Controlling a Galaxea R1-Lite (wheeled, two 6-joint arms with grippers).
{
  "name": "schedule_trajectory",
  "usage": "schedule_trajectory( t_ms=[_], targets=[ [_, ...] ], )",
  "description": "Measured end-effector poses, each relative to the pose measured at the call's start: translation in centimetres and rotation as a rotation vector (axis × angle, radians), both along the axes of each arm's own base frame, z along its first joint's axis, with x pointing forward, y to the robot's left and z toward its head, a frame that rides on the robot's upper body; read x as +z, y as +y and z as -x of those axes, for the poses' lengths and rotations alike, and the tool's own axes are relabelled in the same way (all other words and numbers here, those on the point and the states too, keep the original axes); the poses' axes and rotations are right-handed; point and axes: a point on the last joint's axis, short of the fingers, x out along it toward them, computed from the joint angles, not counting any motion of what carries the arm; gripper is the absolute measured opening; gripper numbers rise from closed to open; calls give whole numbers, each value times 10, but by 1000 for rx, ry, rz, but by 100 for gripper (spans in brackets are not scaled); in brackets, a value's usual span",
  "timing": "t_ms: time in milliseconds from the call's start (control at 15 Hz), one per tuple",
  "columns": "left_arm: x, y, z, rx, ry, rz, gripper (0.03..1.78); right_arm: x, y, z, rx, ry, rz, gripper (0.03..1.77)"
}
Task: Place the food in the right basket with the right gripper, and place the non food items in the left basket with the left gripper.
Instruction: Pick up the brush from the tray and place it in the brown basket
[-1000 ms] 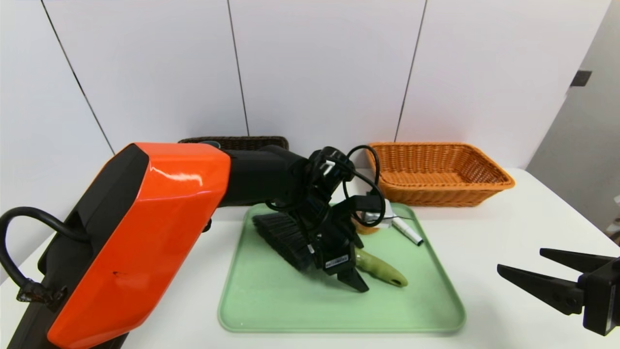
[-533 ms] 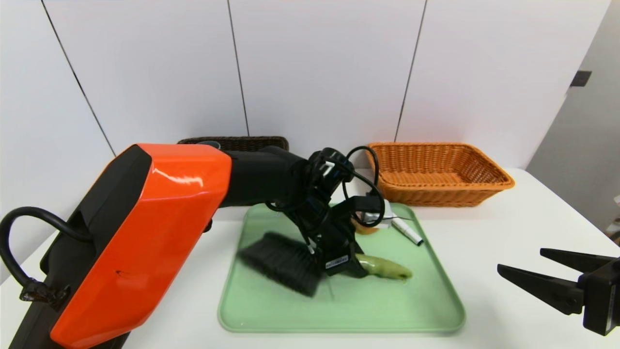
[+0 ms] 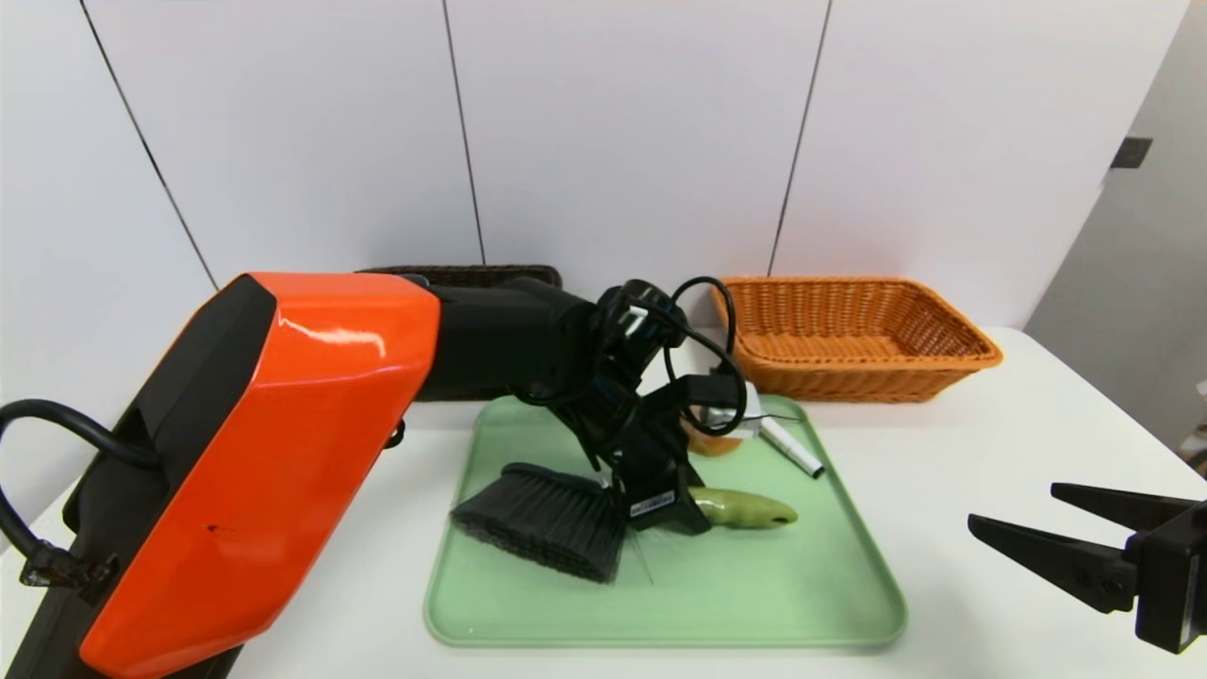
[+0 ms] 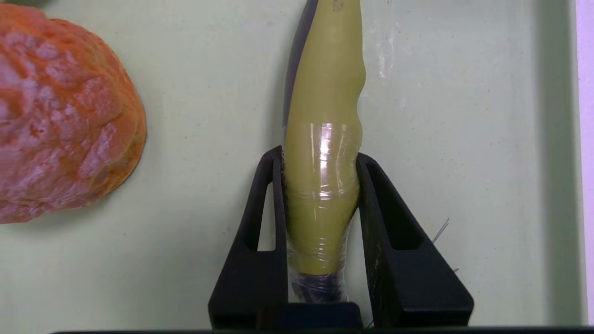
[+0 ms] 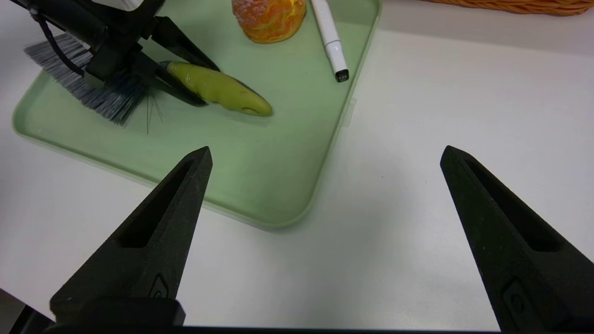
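Brush (image 3: 575, 514): lies on the green tray (image 3: 754, 604), long axis running across the head view, dark bristles toward the robot's left, green handle (image 3: 745, 509) pointing toward its right.
Left hand (image 4: 320, 160): reaches down over the middle of the tray, fingers (image 4: 260, 222) pinched on the thick end of the handle next to the bristles; the slim end of the handle sticks out well past the fingertips.
Bun (image 5: 269, 16): sits on the tray, just beyond the clamped handle, clear of the fingers.
Marker (image 5: 330, 41): lies on the tray beside the bun, near the rim, dark tip toward the robot.
Right hand (image 5: 325, 157): hangs over the white desk (image 5: 441, 106) off the tray's right edge, fingers spread wide, gripping nothing.
Baskets: orange basket (image 3: 853, 335) stands behind the tray to the right; brown basket (image 3: 471, 276) is mostly hidden behind the left arm.
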Motion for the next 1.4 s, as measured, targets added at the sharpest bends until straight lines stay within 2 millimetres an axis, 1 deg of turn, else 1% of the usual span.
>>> schedule_trajectory(
  t_ms=[133, 533, 867, 1400],
  targets=[
    [7, 1, 2, -2, -11, 10, 46, 0, 0, 0, 0, -2, -2, 170],
    [38, 11, 11, 2, -56, 50, 47, 3, -1, 2, 0, -16, -5, 170],
    [70, 22, 21, 30, -136, 72, 47, 3, -1, 4, -1, -23, -7, 170],
    [118, 43, 39, 81, -191, 157, 46, 3, -2, 8, -6, -28, -16, 170]
  ],
)
